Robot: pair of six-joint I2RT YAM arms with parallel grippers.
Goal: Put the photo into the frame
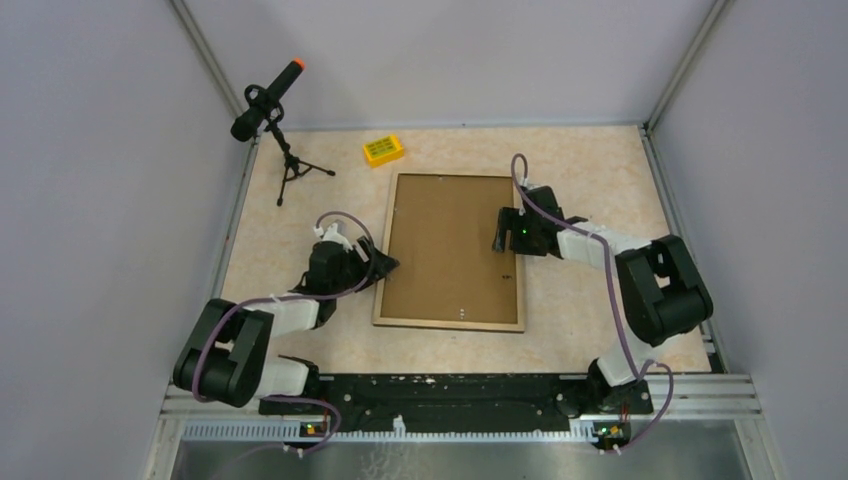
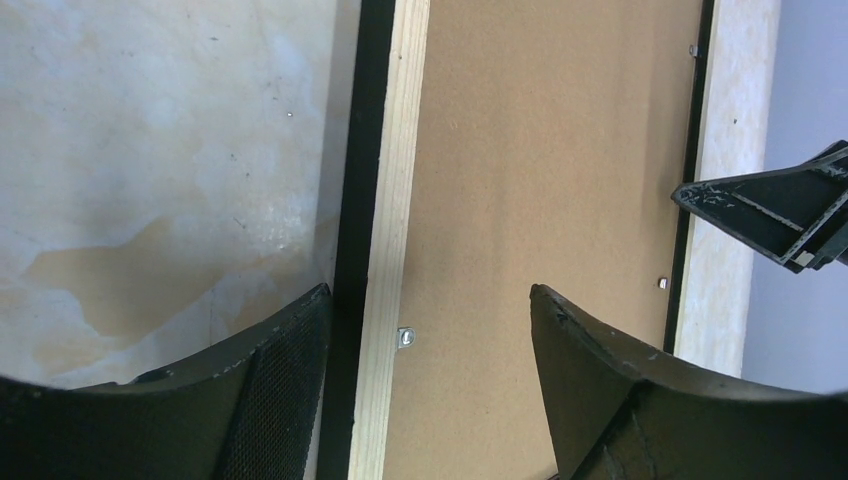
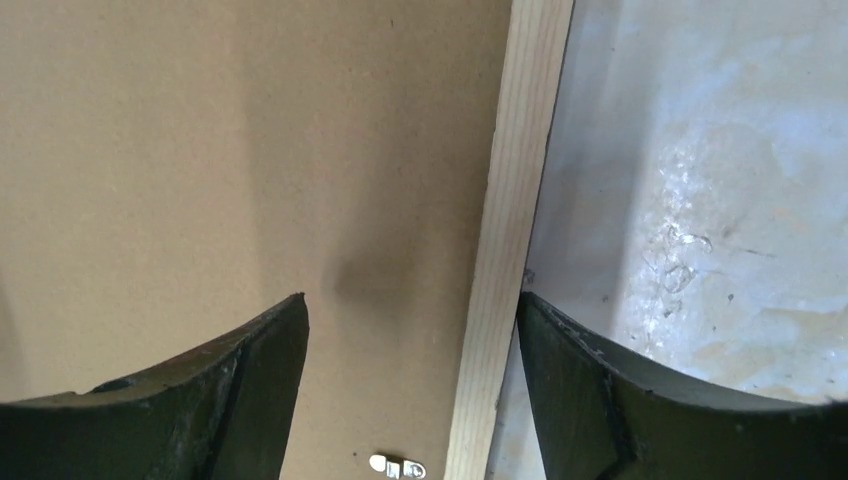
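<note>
Frame (image 1: 440, 323): lay back-up on the table (image 1: 600, 170), with its light wood rim showing and the brown backing sheet (image 1: 450, 245) seated inside it.

Photo: not visible in any view; whether it sat beneath the backing sheet could not be told.

Left gripper (image 2: 428, 300): jaws spread, straddling one long rail. The rim ran just inside the table-side finger and the backing sheet lay before the other. Nothing was pinched.

Right gripper (image 3: 411, 300): jaws likewise spread over the opposite rail, rim just inside the table-side finger. Nothing was pinched.

Metal tab (image 2: 405, 340): small, on the rim between the left jaws. A second tab (image 3: 397, 466) sat low between the right jaws.

Handling note: the step appeared to concern the backing sheet at both rails. It was judged best to work the tabs one at a time, press flat close to the rim, and avoid dragging the frame sideways.
</note>
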